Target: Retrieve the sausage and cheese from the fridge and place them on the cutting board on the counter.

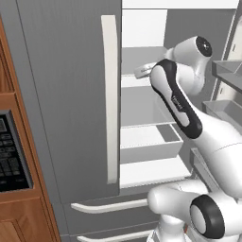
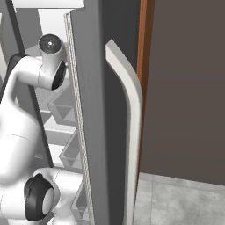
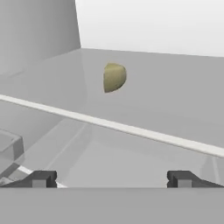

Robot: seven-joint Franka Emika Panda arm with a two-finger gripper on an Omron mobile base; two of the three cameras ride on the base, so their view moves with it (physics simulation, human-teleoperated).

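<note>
In the left base view the fridge (image 1: 71, 94) fills the frame: its left door is shut, with one long white handle (image 1: 109, 99), and the right side stands open on white inner shelves (image 1: 146, 172). Two drawer bars sit at about 6 o'clock. A wooden cabinet (image 1: 14, 208) with a dark keypad panel lies at 9 o'clock. The arm rises from 5 o'clock and reaches in toward an upper shelf.

In the right base view the open right door (image 2: 90, 110) is seen edge-on with its handle (image 2: 129, 132), a brown wall at 3 o'clock, and the arm at 9 o'clock.

In the hand view one cheese (image 3: 114, 77) sits on a grey shelf at 12 o'clock, well ahead of the gripper (image 3: 111, 179), whose two fingertips stand wide apart, holding nothing.
</note>
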